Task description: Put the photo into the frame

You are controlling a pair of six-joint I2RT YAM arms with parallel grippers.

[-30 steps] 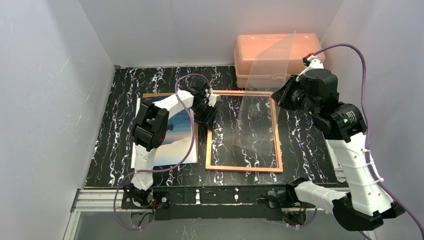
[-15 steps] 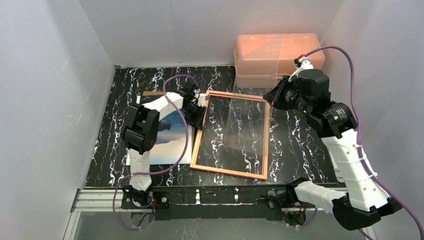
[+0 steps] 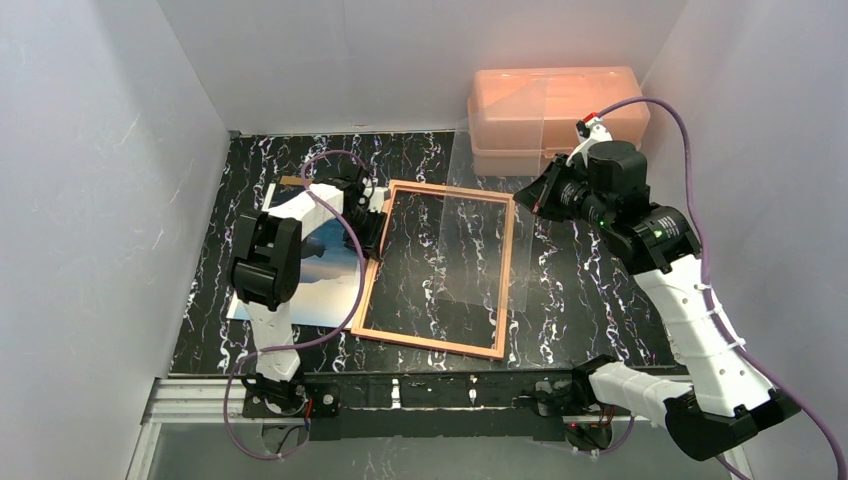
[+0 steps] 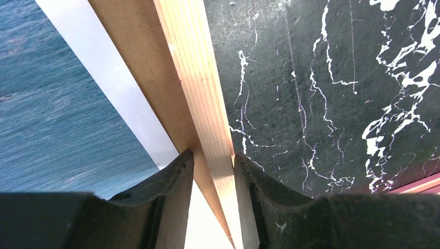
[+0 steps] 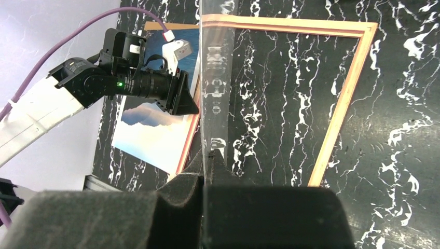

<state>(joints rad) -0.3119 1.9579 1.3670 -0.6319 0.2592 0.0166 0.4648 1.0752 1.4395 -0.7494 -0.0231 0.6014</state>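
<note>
Step in hand, frame preparation: left gripper [image 4: 212,171] loosely astride the left rail of the frame [image 3: 505,270] at picture centre, right gripper [image 5: 210,155] clamped tight on the raised clear pane [image 3: 470,250], photo [image 3: 320,290] face-up at left centre; next, probably, seat pane squarely in frame

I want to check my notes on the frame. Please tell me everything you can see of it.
The frame is a thin rectangle of light, pinkish-tan wood, empty, so the black marbled table shows through. It lies askew, its left rail over the edge of the photo. The fingers of the left gripper stand loosely astride that rail, about halfway along it.
</note>
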